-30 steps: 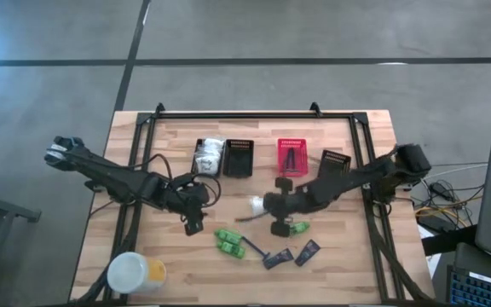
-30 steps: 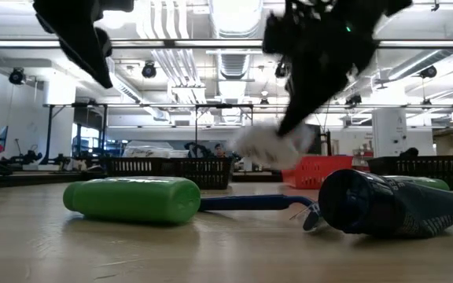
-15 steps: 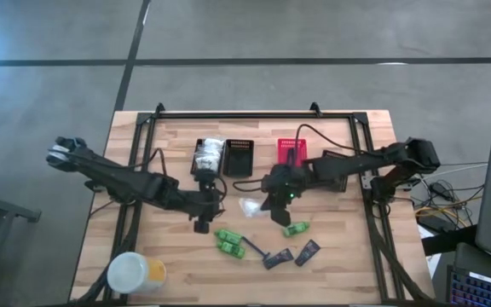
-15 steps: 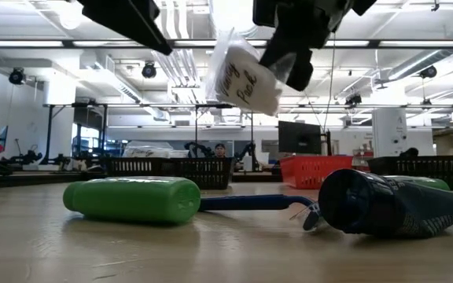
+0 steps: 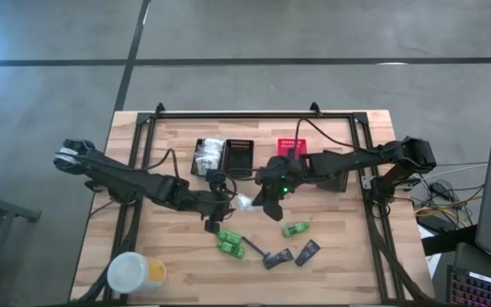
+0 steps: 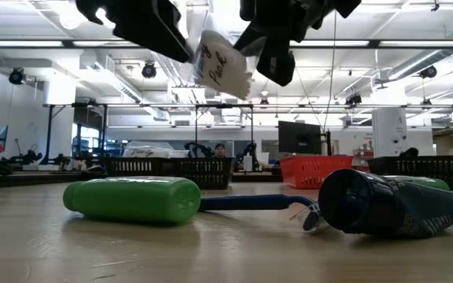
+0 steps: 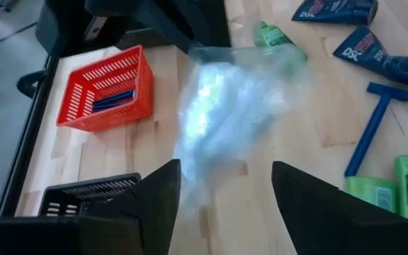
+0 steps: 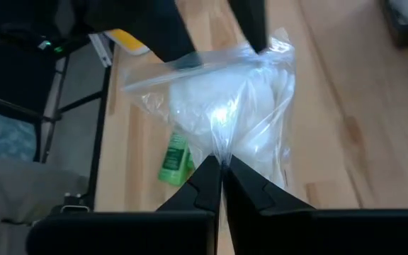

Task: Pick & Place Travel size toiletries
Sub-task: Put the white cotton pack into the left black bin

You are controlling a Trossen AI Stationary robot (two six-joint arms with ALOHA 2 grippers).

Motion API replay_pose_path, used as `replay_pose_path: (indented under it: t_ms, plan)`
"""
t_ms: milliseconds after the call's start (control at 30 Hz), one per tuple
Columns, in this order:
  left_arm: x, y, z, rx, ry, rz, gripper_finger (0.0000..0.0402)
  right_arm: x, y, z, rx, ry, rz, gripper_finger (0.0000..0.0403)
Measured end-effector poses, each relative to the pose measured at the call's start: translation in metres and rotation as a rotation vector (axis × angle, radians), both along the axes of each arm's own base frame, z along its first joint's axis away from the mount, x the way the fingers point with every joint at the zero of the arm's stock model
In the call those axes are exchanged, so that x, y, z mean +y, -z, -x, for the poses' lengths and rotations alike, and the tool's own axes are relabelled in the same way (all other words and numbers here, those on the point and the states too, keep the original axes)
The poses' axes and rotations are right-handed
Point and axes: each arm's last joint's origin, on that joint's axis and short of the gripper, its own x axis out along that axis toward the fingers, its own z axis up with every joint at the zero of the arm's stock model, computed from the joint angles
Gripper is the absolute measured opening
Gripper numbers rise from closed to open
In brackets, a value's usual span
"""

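A clear packet of white stuff (image 5: pixel 244 202) (image 6: pixel 222 63) hangs in the air over the middle of the table. My right gripper (image 8: pixel 223 173) (image 5: pixel 262 201) is shut on it from the table's right. My left gripper (image 7: pixel 225 195) (image 5: pixel 222 207) comes from the left and is open. Its two fingers stand on either side of the packet's (image 7: pixel 222 117) other end. Below them, green packs (image 5: pixel 228 243) (image 5: pixel 295 228), a blue razor (image 5: pixel 258 251) and dark sachets (image 5: pixel 277 257) (image 5: pixel 308 251) lie flat on the wood. My right gripper pinches the packet's gathered film (image 8: pixel 222 157) at one edge between its two fingers. The fingers slant down from the table's right. The packet is lifted clear of the table and stands out tilted beyond them. Whether my left gripper's fingers (image 8: pixel 179 42) touch the packet's far edge, I cannot tell.
Black baskets (image 5: pixel 238 158) and a red basket (image 7: pixel 108 88) holding a dark razor stand toward the far edge; one black basket holds white packets (image 5: pixel 208 156). A white-and-yellow tub (image 5: pixel 135 275) sits at the near left corner. A black frame (image 5: pixel 254 114) rims the table.
My right gripper has lifted the packet from just above the table to high above it, turning and carrying it a little toward the table's left. My left gripper has moved toward the table's right, rolling, until its open fingers stand about the packet.
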Motion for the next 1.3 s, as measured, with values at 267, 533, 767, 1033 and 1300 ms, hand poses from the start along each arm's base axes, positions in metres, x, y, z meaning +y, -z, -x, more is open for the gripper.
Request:
replay_pose_path:
  t_ms: [267,533,767,1033,1300]
  plan:
    - [-0.001,0.004,-0.009,-0.033,-0.006,-0.006,0.0185,0.001,0.000,0.000,0.002,0.003,-0.031,0.0008]
    - [0.000,0.005,-0.010,-0.033,-0.010,-0.002,0.0079,0.001,0.000,0.000,0.004,0.005,-0.033,0.0008]
    - [0.000,0.006,-0.009,-0.022,-0.016,0.007,0.0010,0.000,0.000,0.000,0.004,0.005,-0.027,0.0010]
    - [0.004,0.017,0.001,0.128,-0.038,-0.033,0.0011,0.001,0.001,0.006,0.051,0.006,-0.024,0.0092]
    - [0.036,-0.004,0.033,0.288,-0.194,-0.072,0.0011,-0.003,-0.004,0.016,0.094,0.087,0.086,0.0206]
